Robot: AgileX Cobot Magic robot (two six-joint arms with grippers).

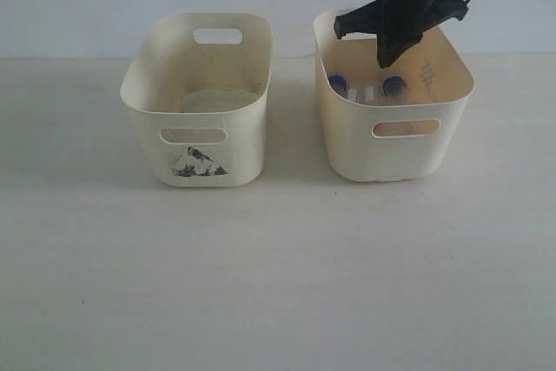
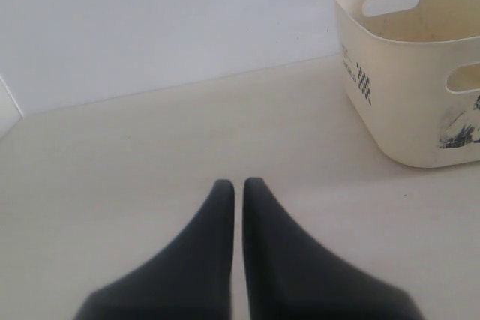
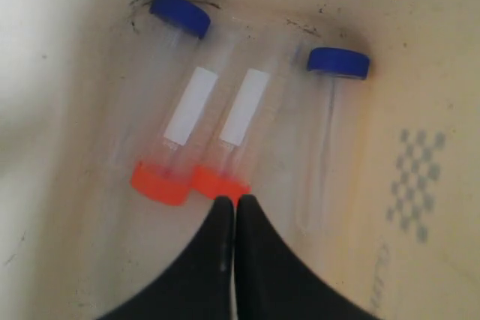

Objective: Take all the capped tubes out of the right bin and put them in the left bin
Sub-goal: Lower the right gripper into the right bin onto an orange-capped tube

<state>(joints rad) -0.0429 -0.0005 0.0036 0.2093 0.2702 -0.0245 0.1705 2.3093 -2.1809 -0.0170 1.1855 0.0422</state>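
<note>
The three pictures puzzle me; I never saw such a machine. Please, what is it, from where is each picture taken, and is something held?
It is a robot with two arms, each ending in a two-fingered gripper. One camera stands apart and sees the table, the left bin and the right bin. The other two cameras sit on the wrists. The left gripper is shut over the table, near the left bin. The right gripper is shut above the capped tubes lying in the right bin. Neither holds anything.

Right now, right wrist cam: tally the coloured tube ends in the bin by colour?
Blue caps: 2
Orange ends: 2
Total: 4
</note>
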